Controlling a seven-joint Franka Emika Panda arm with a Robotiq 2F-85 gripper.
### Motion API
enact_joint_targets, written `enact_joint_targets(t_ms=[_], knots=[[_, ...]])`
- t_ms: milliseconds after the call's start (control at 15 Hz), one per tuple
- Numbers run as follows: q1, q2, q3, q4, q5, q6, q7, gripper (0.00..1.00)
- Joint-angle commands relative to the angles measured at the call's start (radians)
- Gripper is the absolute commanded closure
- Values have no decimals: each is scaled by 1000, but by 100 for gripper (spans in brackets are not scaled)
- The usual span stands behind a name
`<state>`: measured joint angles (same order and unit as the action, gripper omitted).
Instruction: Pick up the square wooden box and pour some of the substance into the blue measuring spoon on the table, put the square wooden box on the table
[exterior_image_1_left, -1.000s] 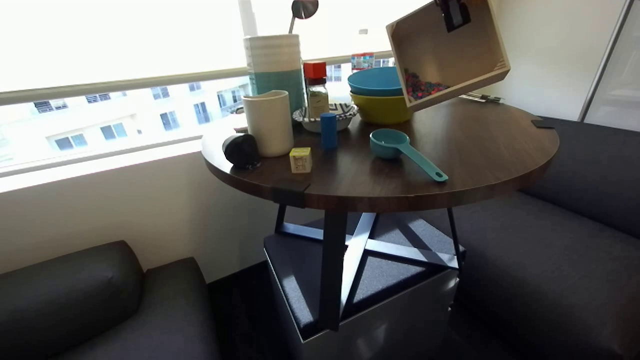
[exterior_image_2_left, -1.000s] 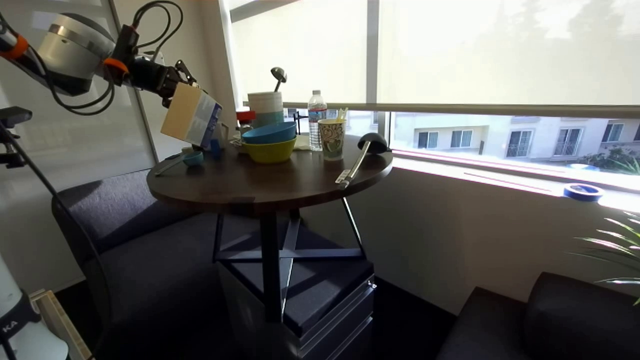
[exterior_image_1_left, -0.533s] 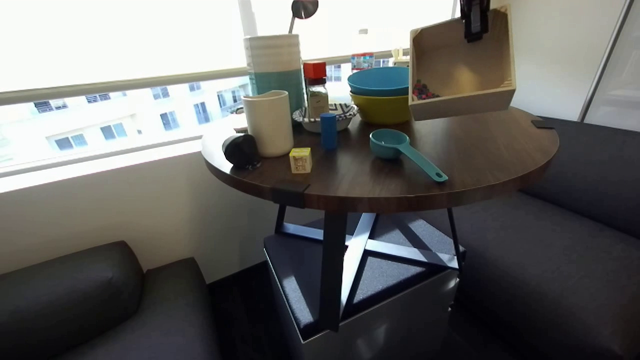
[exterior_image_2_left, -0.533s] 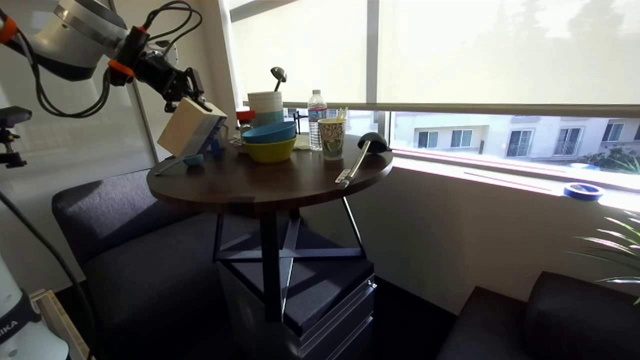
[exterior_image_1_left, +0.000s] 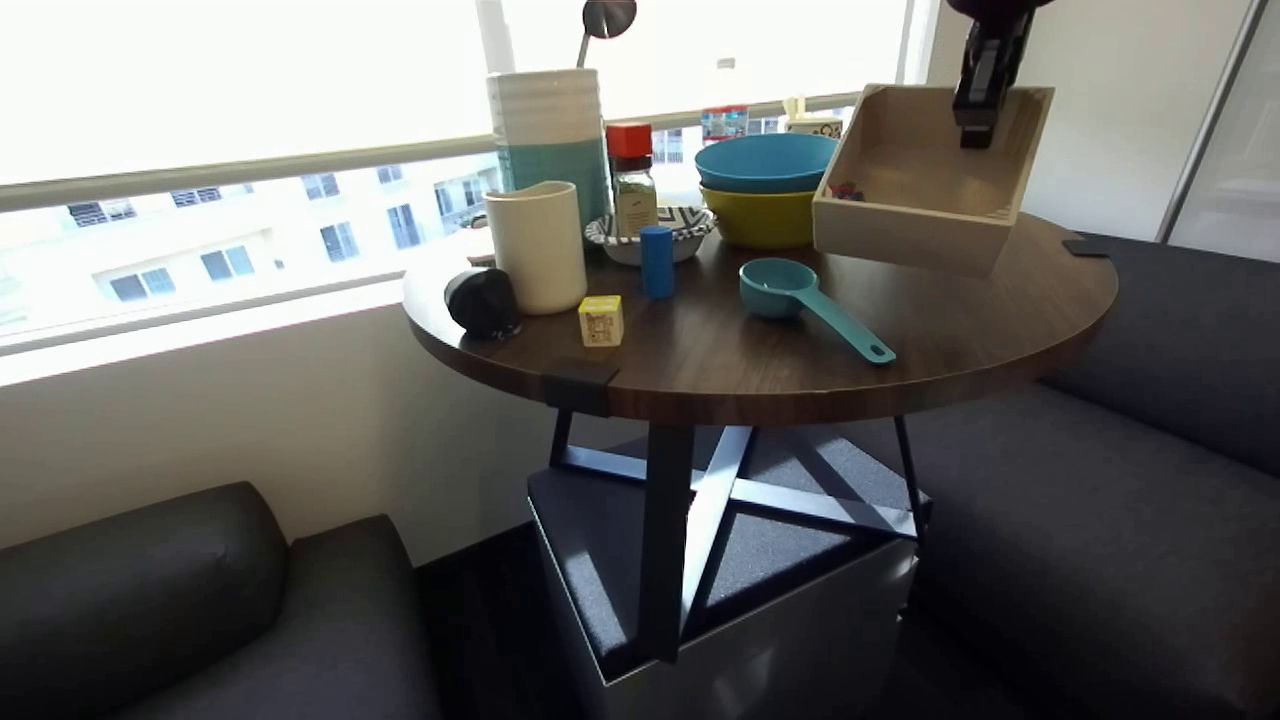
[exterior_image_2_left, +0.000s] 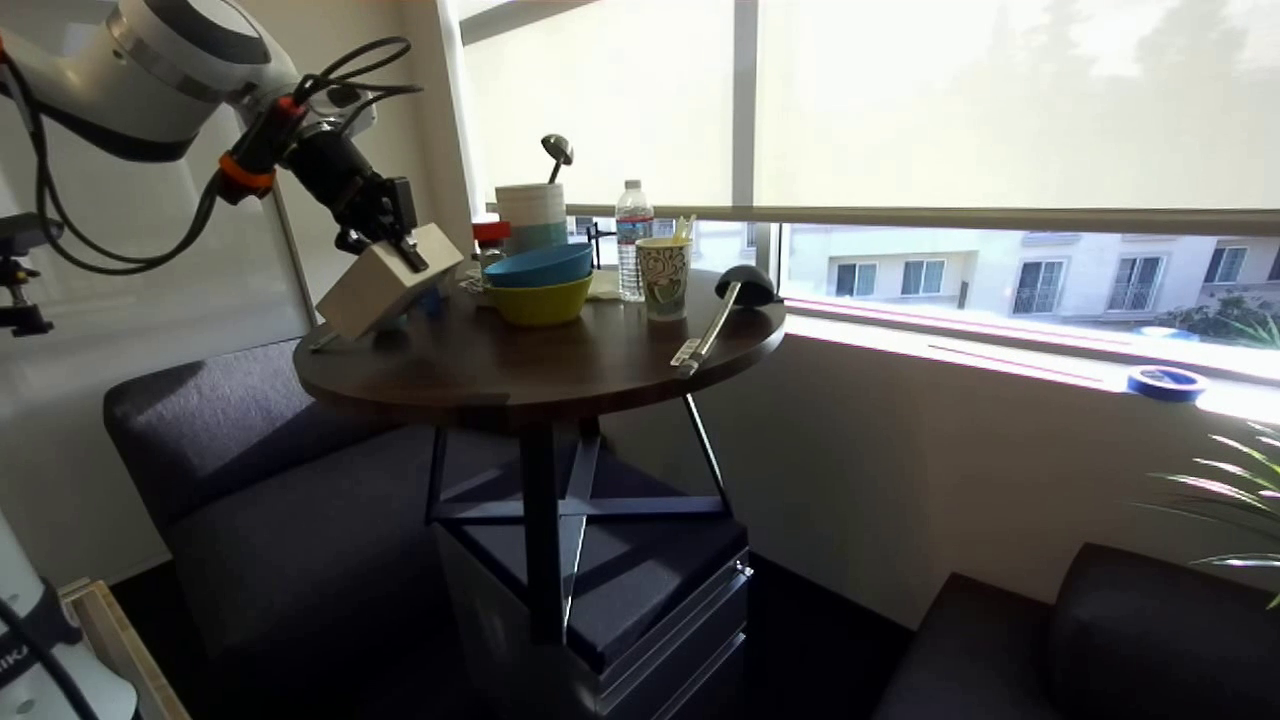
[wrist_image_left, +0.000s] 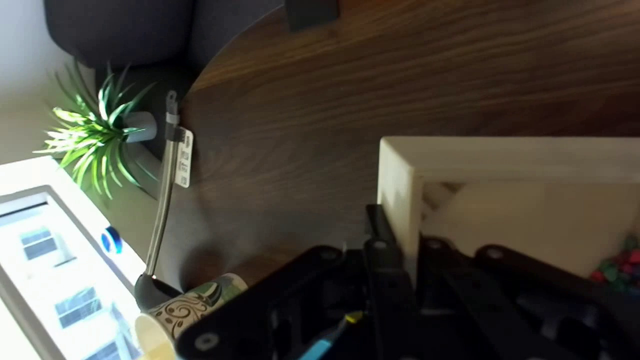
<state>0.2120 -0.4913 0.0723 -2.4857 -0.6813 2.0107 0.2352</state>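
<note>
At upper right in an exterior view, black fingers (exterior_image_1_left: 976, 122) pinch one wall of the tilted, pale square wooden box (exterior_image_1_left: 930, 182); landing corner-first on the round dark-brown wooden surface (exterior_image_1_left: 720, 348) could twist that one-sided grip (contact unclear).

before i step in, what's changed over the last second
The square wooden box is lower in both exterior views and tilts less steeply, its opening turned more upward. The gripper came down with it, clamped on its wall throughout; nothing was newly grasped or released. The blue measuring spoon and stacked bowls stayed put.
</note>
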Motion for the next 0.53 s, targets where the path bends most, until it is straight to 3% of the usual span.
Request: enact_joint_targets(t_ms=[0, 467], knots=[[-59, -75, -28, -88, 107, 111, -9, 98], [-124, -77, -60, -115, 301, 117, -117, 98]])
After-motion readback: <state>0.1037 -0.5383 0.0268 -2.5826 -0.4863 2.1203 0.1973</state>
